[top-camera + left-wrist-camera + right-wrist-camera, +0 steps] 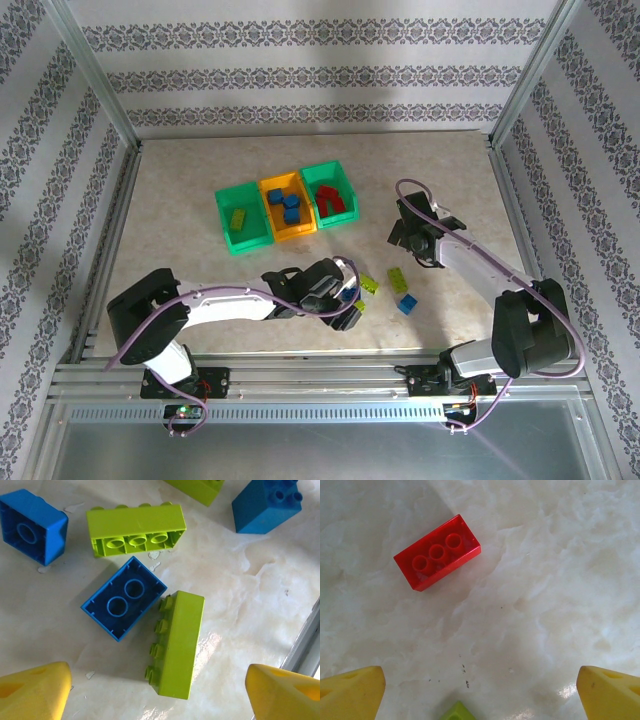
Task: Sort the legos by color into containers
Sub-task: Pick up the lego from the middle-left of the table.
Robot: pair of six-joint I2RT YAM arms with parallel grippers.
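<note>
Pale tabletop; left pincer and right pincer wide open, both empty

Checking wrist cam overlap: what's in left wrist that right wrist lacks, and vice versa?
Left wrist: three blue legos, two hollow side up. Right wrist: one red lego, hollow side up. Both: yellow-green legos (three left, a corner right), marbled table, and an open pincer, left pincer and right pincer, yellow fingertips at the bottom corners.

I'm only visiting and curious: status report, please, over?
Left hand open above loose blue brick and green brick. Right hand open above red brick. Bins part filled. Nothing blocking either hand.
</note>
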